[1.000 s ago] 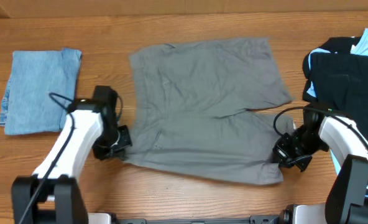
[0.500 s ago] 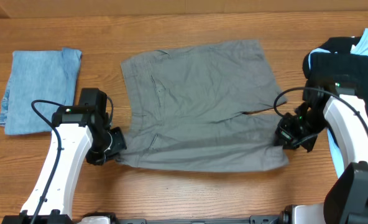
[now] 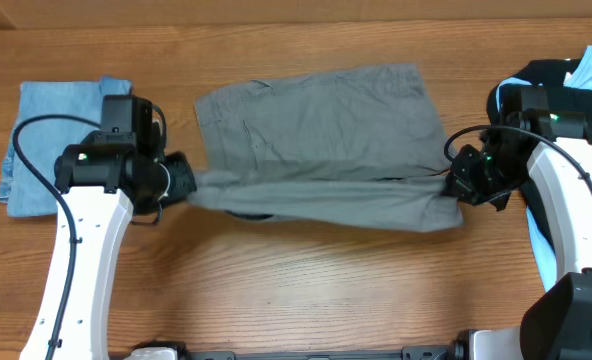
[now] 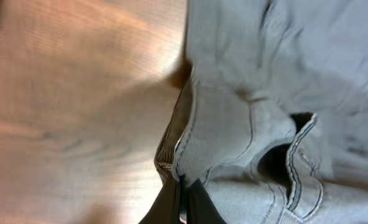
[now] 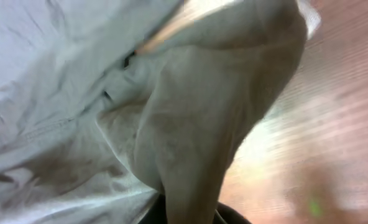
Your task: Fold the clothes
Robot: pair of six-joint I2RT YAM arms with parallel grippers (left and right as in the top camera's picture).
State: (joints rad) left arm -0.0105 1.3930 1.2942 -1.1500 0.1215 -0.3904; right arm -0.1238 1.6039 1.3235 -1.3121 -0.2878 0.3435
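Near hem of the large plain grey woven garment (image 3: pixel 326 120) has moved: it lay flat at lower centre, now it's lifted in a taut band across mid-frame. Left gripper (image 3: pixel 184 183) clamped on its left corner, right gripper (image 3: pixel 459 187) clamped on its right corner. Fold looks about half done. Folded denim-blue garment (image 3: pixel 61 150) unchanged at upper left

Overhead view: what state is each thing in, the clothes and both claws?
grey garment: near edge raised off the table, stretched between both claws.
denim-blue garment: folded, lying flat.
black garment: bunched in a heap, unfolded.
light blue garment: crumpled, partly out of view.
left claw: shut on the grey garment.
right claw: shut on the grey garment.
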